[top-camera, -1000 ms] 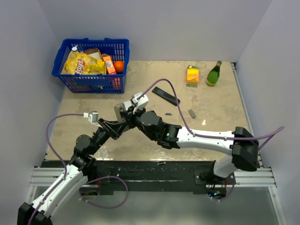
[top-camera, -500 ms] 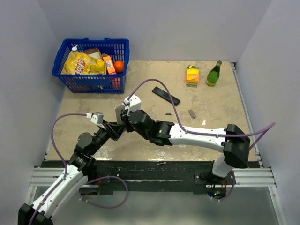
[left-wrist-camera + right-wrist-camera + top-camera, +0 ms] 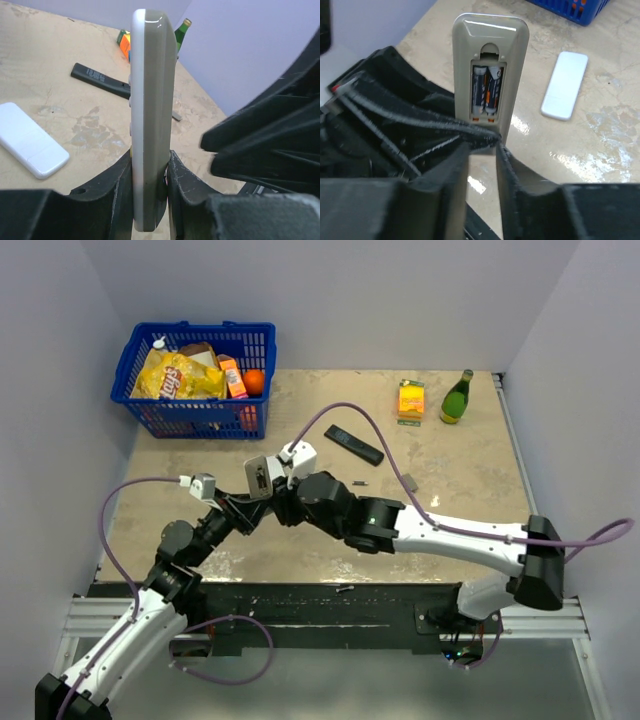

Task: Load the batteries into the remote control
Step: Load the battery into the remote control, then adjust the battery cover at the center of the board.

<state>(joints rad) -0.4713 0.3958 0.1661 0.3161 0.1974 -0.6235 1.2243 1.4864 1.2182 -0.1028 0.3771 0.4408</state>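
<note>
seeing two batteries [image 3: 486,90] sitting side by side in the open back compartment of the remote control [image 3: 490,45], a pale grey one standing upright above the counter [image 3: 450,460]. pinching its lower end between both fingers of the left end effector [image 3: 149,170]. hovering just in front of the compartment with the right end effector [image 3: 482,160], fingers a little spread and gripping nothing. noticing a white flat slab [image 3: 565,85] lying on the counter near by. finding farther out a black remote [image 3: 353,444], one loose battery [image 3: 358,483] and a small grey piece [image 3: 409,482]. spotting at the far side a blue basket [image 3: 195,332], an orange box [image 3: 411,398] and a green bottle [image 3: 457,397].
</note>
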